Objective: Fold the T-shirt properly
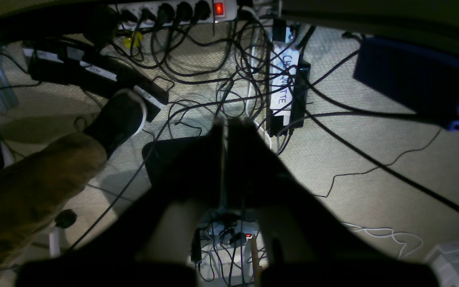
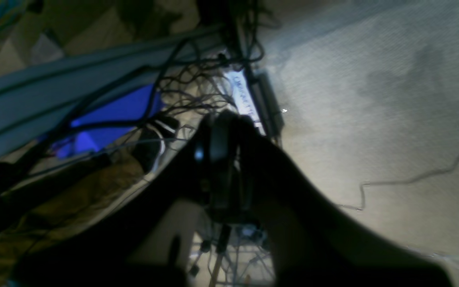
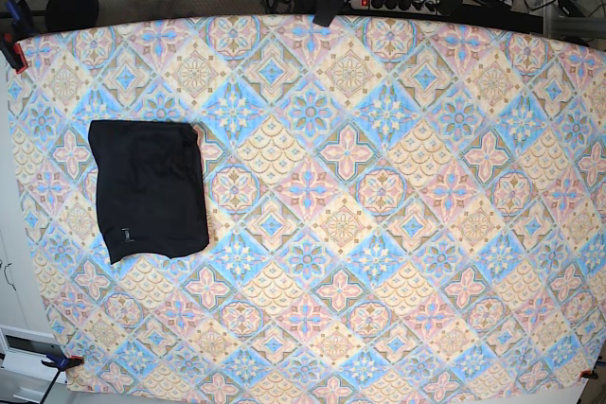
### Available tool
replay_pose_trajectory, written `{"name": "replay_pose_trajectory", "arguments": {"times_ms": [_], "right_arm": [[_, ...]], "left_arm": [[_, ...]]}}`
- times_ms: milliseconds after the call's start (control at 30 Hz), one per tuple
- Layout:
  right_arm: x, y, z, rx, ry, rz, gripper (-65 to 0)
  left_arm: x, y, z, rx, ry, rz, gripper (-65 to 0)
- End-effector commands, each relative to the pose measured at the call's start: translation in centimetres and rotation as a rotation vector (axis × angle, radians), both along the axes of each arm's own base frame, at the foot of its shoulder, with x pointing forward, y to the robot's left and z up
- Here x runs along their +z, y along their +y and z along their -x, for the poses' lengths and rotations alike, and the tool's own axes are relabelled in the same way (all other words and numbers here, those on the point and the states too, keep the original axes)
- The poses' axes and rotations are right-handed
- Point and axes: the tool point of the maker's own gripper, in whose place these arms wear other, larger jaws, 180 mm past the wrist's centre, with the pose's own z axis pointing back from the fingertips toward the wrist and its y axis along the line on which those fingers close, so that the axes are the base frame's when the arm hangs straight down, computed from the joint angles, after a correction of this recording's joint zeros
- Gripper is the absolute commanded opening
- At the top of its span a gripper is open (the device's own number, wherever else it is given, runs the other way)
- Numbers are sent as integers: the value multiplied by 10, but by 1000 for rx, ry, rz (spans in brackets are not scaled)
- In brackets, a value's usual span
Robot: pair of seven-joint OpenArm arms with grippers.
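**Looks like the fold is done, arms parked off the table**

So from where we sit, the T-shirt (image 3: 150, 190) is already a compact, roughly rectangular bundle on the table (image 3: 379, 234), over toward the left edge in the base view, with a tiny pale tag showing near its lower left. Edges look fairly straight, the bottom one slightly skewed. We'd judge the folding is basically finished, or at the final check stage.

Neither arm shows up over the table. Both wrist cameras are looking down at carpet and a mess of cables (image 1: 221, 79), plus a power strip (image 1: 173, 10) with its red switch lit. The left gripper (image 1: 225, 159) has its jaws pressed together with nothing between them. The right gripper (image 2: 225, 159) is dark and blurry, so we can't tell how its jaws stand.

Material-wise: soft matte black cotton on a busy patterned tablecloth, flat, with a few low wrinkles. If anything's left, it's only squaring that lower edge, which calls for a light pinch at a corner.
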Motion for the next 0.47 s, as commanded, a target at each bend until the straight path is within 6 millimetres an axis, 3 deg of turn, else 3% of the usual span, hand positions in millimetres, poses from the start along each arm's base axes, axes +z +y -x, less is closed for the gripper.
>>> {"name": "replay_pose_trajectory", "arguments": {"times_ms": [0,200,300,433], "right_arm": [[2,-5,11,6,21,6,-605],[0,-1,23,36,94,-15,-605],[-5,3,-3,55,75,-31,-605],[-7,14,-10,139,79,-58,-605]], "left_arm": [[0,3,-3,2,-9,-2,-635],[0,2,-10,4,-20,0,-635],[0,2,-11,7,-22,0,-635],[0,3,-11,7,-22,-2,-635]]}}
